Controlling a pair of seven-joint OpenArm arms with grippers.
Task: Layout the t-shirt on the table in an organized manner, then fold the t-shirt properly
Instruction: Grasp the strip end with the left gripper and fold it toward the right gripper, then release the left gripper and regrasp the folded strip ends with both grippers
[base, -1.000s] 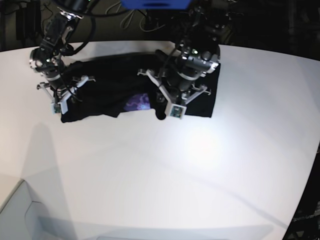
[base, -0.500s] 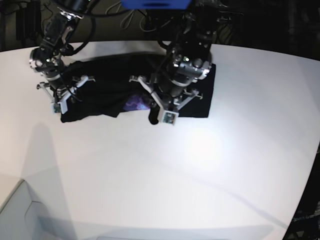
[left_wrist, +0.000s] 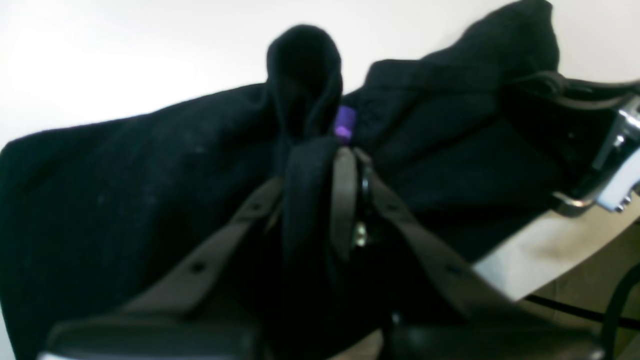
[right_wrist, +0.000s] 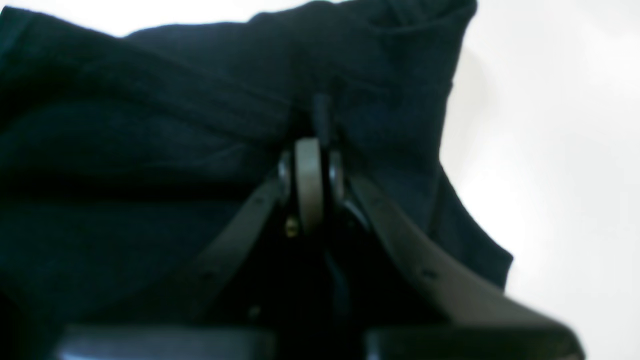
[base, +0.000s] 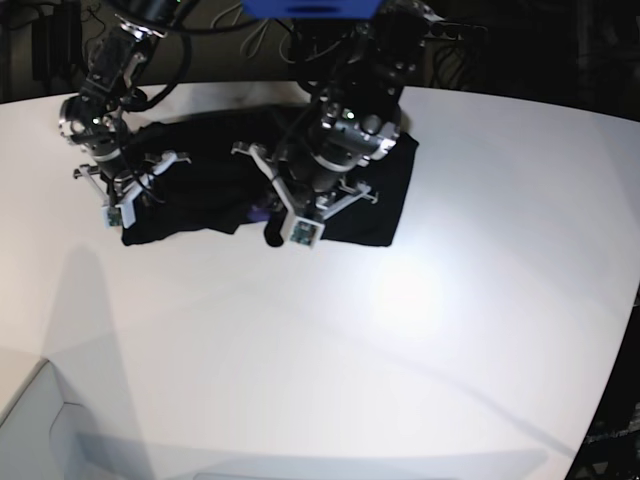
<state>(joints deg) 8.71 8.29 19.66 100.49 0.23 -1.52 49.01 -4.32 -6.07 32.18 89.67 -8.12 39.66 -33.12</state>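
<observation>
The black t-shirt (base: 205, 175) lies bunched along the far part of the white table (base: 400, 330). A sliver of its purple print (left_wrist: 344, 125) shows beside the fold. My left gripper (base: 272, 234) is at the shirt's front edge near the middle, shut on a raised fold of black cloth (left_wrist: 305, 75). In the left wrist view the left gripper (left_wrist: 345, 152) has its jaws together with fabric draped over them. My right gripper (base: 128, 226) is at the shirt's left end, and in its wrist view the right gripper (right_wrist: 315, 145) is shut on the t-shirt (right_wrist: 150, 150).
Cables and dark equipment (base: 300, 45) crowd the space behind the table's far edge. A blue panel (base: 310, 8) hangs at the top. A white box corner (base: 30, 430) sits at the lower left. The table's curved edge (base: 625, 320) runs down the right.
My left arm has moved leftward with the pinched fold, dragging the shirt's right part left and covering most of the purple print. The right arm has stayed put.
</observation>
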